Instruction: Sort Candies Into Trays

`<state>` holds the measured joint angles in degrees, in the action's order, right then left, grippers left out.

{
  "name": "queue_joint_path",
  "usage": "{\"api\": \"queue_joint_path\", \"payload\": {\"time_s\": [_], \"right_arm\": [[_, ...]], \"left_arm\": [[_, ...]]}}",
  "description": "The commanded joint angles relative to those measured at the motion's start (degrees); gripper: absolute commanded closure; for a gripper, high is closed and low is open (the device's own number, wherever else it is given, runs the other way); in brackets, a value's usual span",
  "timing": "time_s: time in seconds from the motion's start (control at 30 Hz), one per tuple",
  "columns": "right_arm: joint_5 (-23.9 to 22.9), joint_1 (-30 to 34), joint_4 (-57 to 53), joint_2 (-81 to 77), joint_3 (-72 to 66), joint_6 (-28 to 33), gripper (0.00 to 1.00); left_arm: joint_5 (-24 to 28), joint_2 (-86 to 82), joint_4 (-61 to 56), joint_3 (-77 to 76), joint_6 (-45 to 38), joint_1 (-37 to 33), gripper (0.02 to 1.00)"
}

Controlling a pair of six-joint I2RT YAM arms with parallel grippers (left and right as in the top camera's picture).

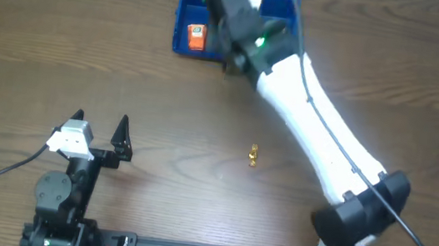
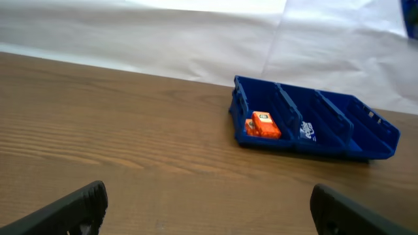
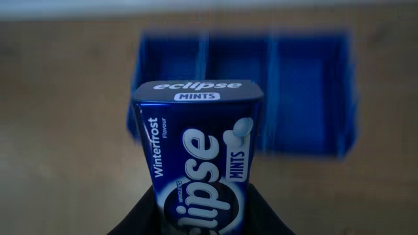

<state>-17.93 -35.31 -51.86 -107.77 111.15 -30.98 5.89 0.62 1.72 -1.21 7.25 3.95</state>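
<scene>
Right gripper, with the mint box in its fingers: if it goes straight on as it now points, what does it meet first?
Most likely the blue tray: the right gripper holds the mint box pointed at it, with nothing between. Which compartment, I cannot tell; the depth is unclear.

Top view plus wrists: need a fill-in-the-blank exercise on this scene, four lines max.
The pincer gripping the mint tin belongs to the ___ arm.
The wrapped candy inside the blue tray is ___.
The left pincer stands ___.
The gold candy lies on the wooden ___.
Missing: right; orange; open; table.
</scene>
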Motion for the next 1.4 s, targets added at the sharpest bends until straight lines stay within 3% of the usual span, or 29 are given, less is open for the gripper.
{"api": "queue_joint_path", "payload": {"time_s": [0.03,0.27,0.57,0.67,0.73,0.77,0.87,1.27,1.4], "right_arm": [[-3.48,4.13,0.81,-13.07,9.51,6.01,0.875],[2.58,7.02,3.98,-22.69,11.98,5.55,0.871],[2.62,7.54,4.0,-24.81,11.93,5.55,0.818],[2.62,7.52,4.02,-24.81,11.93,5.55,0.689],[2.6,7.34,4.04,-24.81,11.93,5.57,0.446],[2.6,7.15,4.09,-24.81,11.93,5.57,0.375],[2.58,6.69,4.24,-24.81,11.93,5.6,0.294],[1.51,4.87,-4.63,-14.1,11.78,5.6,0.259],[1.53,1.97,-10.01,-4.13,3.26,5.38,0.264]], "left_arm": [[1.18,-0.42,2.14,0.94,-0.22,-0.17,0.023],[1.2,-0.42,2.14,0.94,-0.22,-0.17,0.02],[1.2,-0.42,2.14,0.94,-0.22,-0.17,0.023],[1.18,-0.42,2.14,0.94,-0.22,-0.17,0.02],[1.18,-0.42,2.14,0.94,-0.22,-0.17,0.02],[1.18,-0.42,2.14,0.94,-0.22,-0.17,0.02],[1.18,-0.42,2.14,0.94,-0.22,-0.17,0.02],[1.18,-0.42,2.14,0.94,-0.22,-0.17,0.023],[1.18,-0.42,2.14,0.94,-0.22,-0.17,0.02]]}}
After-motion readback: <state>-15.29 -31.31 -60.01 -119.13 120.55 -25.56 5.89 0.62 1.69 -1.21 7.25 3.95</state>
